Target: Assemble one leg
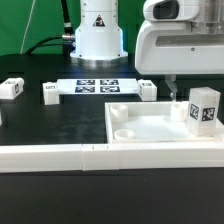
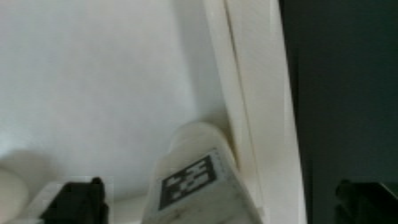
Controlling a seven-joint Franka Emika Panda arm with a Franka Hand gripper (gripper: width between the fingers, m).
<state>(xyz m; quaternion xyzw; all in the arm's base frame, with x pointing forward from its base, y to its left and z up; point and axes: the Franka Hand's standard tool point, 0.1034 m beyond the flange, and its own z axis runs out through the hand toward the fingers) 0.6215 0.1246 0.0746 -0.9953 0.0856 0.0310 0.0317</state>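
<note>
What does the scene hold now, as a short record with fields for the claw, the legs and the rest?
leg: inside the white tray, by its rim at the exterior view's right, tag showing
claw: open, one finger on each side of the leg, gaps visible
other legs: three, on the black table, away from the claw
marker board: flat on the table

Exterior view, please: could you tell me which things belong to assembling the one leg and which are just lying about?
In the job:
- the leg, upright at the tray's corner
- white tray
- gripper, open over the leg

Lying about:
- three small tagged blocks behind
- marker board
- white front rail
</note>
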